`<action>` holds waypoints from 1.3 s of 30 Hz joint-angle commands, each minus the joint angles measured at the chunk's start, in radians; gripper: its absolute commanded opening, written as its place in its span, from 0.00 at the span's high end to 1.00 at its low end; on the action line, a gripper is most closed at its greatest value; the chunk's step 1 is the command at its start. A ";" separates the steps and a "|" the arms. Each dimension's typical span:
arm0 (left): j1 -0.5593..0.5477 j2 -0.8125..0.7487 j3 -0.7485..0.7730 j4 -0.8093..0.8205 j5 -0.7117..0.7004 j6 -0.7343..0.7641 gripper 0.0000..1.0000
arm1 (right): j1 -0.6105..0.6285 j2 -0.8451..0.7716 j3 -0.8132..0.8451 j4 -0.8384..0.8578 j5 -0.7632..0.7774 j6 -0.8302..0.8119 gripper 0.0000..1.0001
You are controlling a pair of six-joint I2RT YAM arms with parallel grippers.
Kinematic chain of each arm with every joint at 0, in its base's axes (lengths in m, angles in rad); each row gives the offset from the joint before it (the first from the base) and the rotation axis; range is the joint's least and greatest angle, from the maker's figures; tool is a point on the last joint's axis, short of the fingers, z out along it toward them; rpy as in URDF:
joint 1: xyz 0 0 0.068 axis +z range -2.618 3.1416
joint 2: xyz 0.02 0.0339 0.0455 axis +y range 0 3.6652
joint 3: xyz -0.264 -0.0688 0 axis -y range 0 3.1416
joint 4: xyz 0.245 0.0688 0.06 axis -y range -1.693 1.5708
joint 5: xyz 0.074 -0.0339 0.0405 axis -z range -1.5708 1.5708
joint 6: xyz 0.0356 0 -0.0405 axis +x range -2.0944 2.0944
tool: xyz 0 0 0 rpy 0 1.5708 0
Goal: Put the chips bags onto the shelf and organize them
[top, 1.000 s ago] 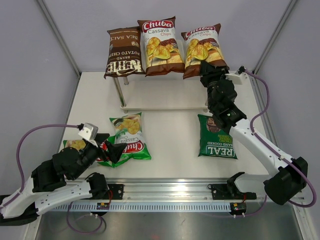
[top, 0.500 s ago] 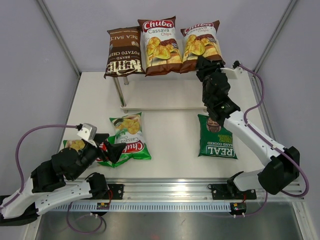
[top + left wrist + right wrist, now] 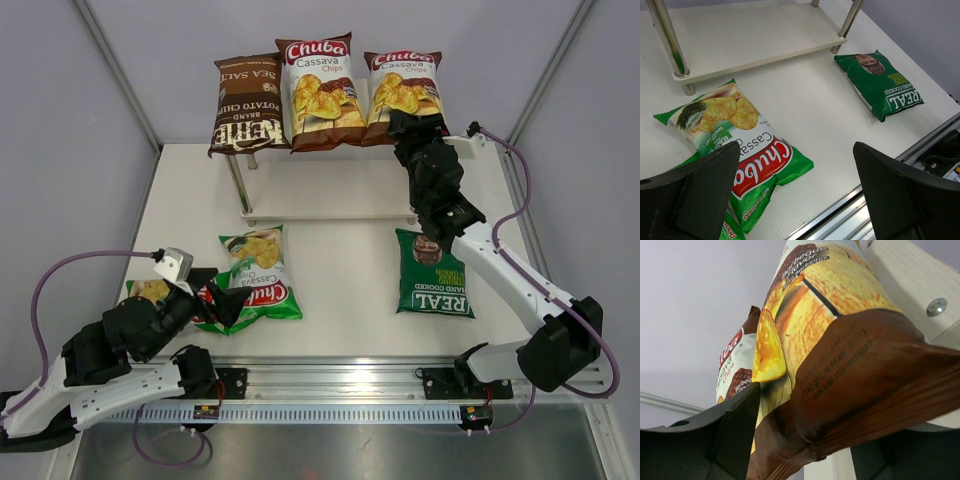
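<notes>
The shelf [image 3: 330, 195] stands at the back. Its top board holds the dark brown Kettle bag [image 3: 243, 105], a white-brown Chuba Cassava bag [image 3: 318, 92] and a second Chuba Cassava bag [image 3: 405, 85] on the right. My right gripper [image 3: 412, 125] is opening at that second bag's bottom edge at the shelf front; in the right wrist view the brown seam [image 3: 840, 405] sits between the jaws of the gripper [image 3: 805, 432]. My left gripper [image 3: 225, 300] is open and empty over a light green Chuba bag [image 3: 258, 272] [image 3: 730, 135]. The other light green bag [image 3: 150, 290] is mostly hidden under the left arm.
The dark green REAL bag [image 3: 432, 275] [image 3: 880, 82] lies on the table right of centre, below the right arm. The shelf's lower board [image 3: 750, 35] is bare, with metal legs [image 3: 240, 185] at its corners. A metal rail [image 3: 340, 385] runs along the near edge.
My right gripper moved the right Cassava bag, turning it from tilted to straight on the top board. The left arm has not moved.
</notes>
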 commanded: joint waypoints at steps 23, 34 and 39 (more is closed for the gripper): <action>0.002 -0.009 -0.003 0.026 -0.008 -0.007 0.01 | -0.117 -0.097 0.042 -0.265 -0.172 0.172 0.69; 0.002 -0.012 -0.005 0.026 -0.009 -0.010 0.01 | -0.117 -0.024 0.093 -0.265 -0.143 0.226 0.73; 0.002 -0.014 -0.005 0.026 -0.011 -0.010 0.01 | -0.116 -0.017 0.114 -0.279 -0.142 0.249 0.65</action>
